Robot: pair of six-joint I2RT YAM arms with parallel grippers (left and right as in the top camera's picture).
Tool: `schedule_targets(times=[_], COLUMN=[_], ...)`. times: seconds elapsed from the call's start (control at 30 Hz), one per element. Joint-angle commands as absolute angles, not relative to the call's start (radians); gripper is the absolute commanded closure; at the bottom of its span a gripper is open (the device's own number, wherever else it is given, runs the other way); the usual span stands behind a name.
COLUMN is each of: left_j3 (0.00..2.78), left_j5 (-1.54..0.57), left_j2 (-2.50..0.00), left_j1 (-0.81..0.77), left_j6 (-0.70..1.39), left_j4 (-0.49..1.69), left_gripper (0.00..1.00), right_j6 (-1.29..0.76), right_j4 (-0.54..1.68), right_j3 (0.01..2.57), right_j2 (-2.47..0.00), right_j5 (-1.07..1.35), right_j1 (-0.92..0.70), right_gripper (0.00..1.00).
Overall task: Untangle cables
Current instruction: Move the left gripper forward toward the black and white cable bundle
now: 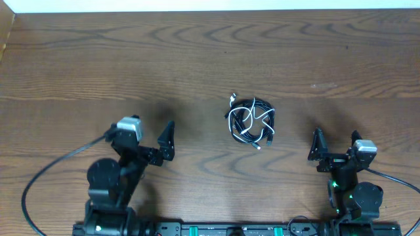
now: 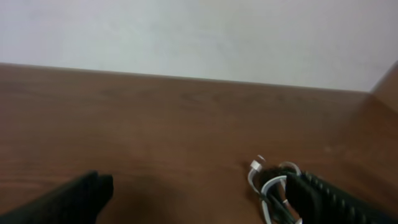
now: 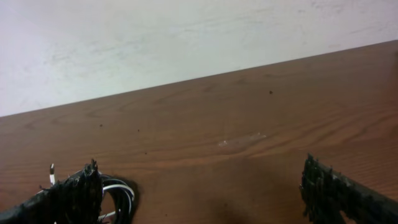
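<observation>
Left black two-finger tool (image 2: 200,185): fingers spread wide and holding nothing. It hangs high over the near-left of the brown wooden counter (image 1: 79,59), well apart from the cables. The task's thing is a small tangled bundle of black and white cables (image 1: 251,122), lying flat near the counter's centre, between the two arms and a bit further out than both. A white plug end (image 2: 255,165) sticks out on the bundle's far-left side, and more white ends poke out on the near-right edge. Right black two-finger tool (image 3: 200,177): also spread wide and empty, at the near-right, with the bundle off to its left. Looks like the approach step, nothing gripped yet. To do it well, probably bring the left tool to the loose white plug end, since a free end is easier to pinch than the packed loops. The right tool can then pinch a black loop on the opposite side, so the knot gets pulled apart rather than dragged whole across the counter. The cables are light and springy, so a one-sided pull likely just slides the lot. Nothing stands between either tool and the bundle, only bare wood. Other things: a thin black arm cord (image 1: 46,174) loops at the far left, clear of the work, and a plain white wall (image 2: 186,31) runs behind the counter.
</observation>
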State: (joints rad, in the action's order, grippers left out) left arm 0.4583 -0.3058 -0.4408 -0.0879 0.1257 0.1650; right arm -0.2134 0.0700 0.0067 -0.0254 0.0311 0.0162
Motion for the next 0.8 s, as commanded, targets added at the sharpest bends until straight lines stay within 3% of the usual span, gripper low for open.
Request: schedule_targets(times=[0.0,0.5,0.77], left_j3=[0.564,0.756,0.763], left_j5=[-0.393,-0.519,-0.777], left_j2=[-0.515,-0.665,-0.667], left_j1=[-0.092,-0.092,-0.092], left_j6=[0.164,0.325,0.331], left_j4=[0.217,0.525,0.507], left_gripper=[0.02,0.02,0.02], right_j6=[-0.224,-0.224,-0.224], right_j4=[0.074,0.074,0.074], right_j3=[0.006,0.006,0.006], right_j2=[-0.025,-0.025,-0.025], right_j5=[0.028,0.028,0.028], right_j1=[0.009,0.009,0.009], right_gripper=[0.01,0.01,0.01])
